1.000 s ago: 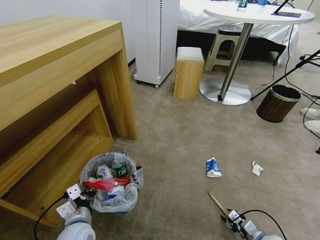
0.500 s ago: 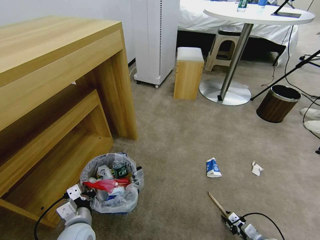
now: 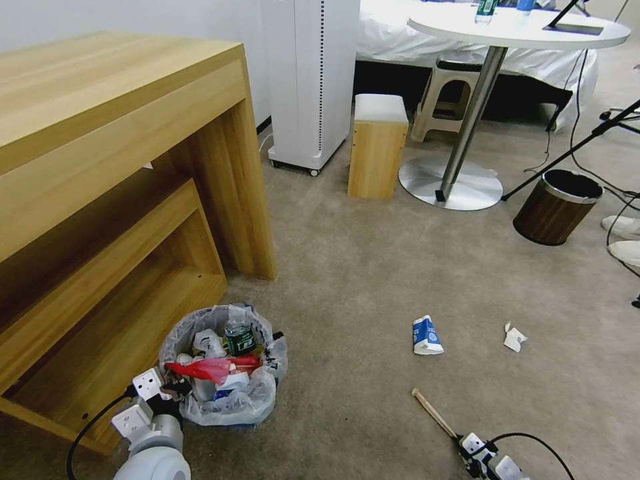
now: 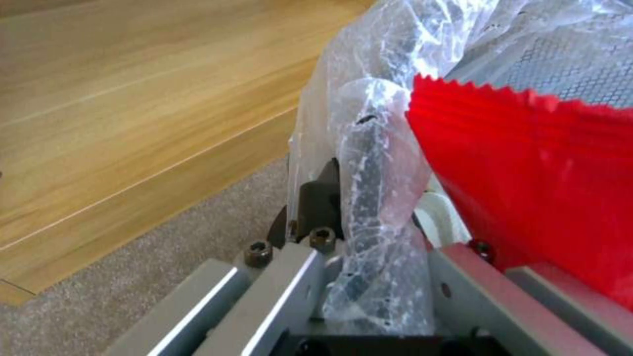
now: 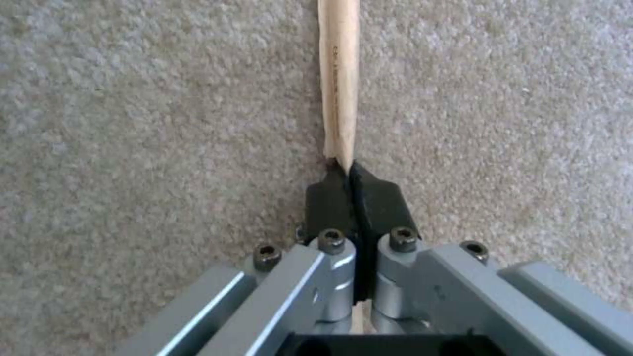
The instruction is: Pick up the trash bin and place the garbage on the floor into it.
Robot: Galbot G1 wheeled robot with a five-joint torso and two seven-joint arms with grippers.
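The trash bin (image 3: 200, 323), lined with a crinkly white bag, stands on the beige carpet by the desk. It holds a red wrapper (image 3: 207, 368) and a green-label bottle (image 3: 239, 337). My left gripper (image 3: 175, 387) is shut on its near rim; the left wrist view shows the bag-covered rim (image 4: 369, 148) pinched in my left gripper (image 4: 363, 202), beside the red wrapper (image 4: 527, 173). My right gripper (image 3: 467, 441) is shut on the near end of a wooden stick (image 3: 433, 412) lying on the floor. The right wrist view shows the stick (image 5: 339, 89) clamped in my right gripper (image 5: 349, 170). A blue-white carton (image 3: 425, 335) and a crumpled tissue (image 3: 514, 338) lie farther out.
A wooden desk with a low shelf (image 3: 133, 200) fills the left side. Ahead stand a white appliance (image 3: 310, 80), a wooden box stool (image 3: 377, 143) and a round table's metal base (image 3: 450, 183). A brown bin (image 3: 557, 207), cables and white slippers (image 3: 623, 227) lie at the right.
My right gripper has drawn back toward me, and the stick has shifted slightly with it. The left gripper and the bin have stayed put.
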